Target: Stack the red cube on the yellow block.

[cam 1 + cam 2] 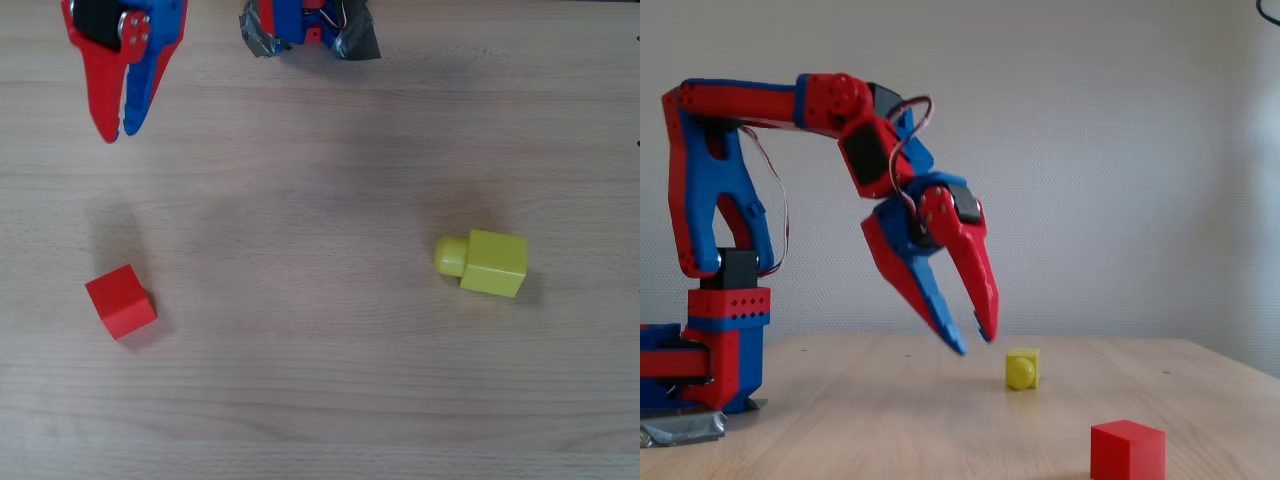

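Observation:
The red cube (120, 300) rests on the wooden table at the lower left of the overhead view; the fixed view has it nearest the camera (1127, 450). At the right of the overhead view the yellow block (493, 263) lies on its side, its round stud pointing left, and in the fixed view it sits farther back (1022, 367). My red-and-blue gripper (120, 133) hangs in the air above the table, well short of the cube, fingers pointing down. The fixed view shows the gripper (974, 343) open, with a gap between the tips and nothing in it.
The arm's base (305, 25) is fastened with grey tape at the table's far edge, and it stands at the left of the fixed view (715, 350). Bare wood lies between the cube and the block. A plain wall stands behind the table.

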You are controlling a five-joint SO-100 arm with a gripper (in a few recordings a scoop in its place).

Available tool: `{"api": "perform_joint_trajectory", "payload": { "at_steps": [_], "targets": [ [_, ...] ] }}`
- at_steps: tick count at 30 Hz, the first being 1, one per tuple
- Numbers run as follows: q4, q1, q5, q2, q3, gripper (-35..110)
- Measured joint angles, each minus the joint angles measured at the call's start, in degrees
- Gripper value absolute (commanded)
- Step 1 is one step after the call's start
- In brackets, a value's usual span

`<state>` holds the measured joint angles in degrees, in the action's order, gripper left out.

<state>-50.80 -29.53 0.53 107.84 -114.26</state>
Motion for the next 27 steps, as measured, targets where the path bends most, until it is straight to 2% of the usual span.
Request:
{"api": "perform_joint_trajectory", "payload": {
  "at_steps": [4,10,16,18,27],
  "targets": [
    [0.44,2.02,-2.46,-7.38,2.11,22],
    [3.43,6.06,-7.47,-10.37,4.48,41],
    [3.16,7.12,-11.87,-11.6,8.17,46],
    [0.18,6.86,-13.54,-12.04,11.25,46],
    [-3.69,5.45,-17.84,-22.59,20.13,49]
  ]
}}
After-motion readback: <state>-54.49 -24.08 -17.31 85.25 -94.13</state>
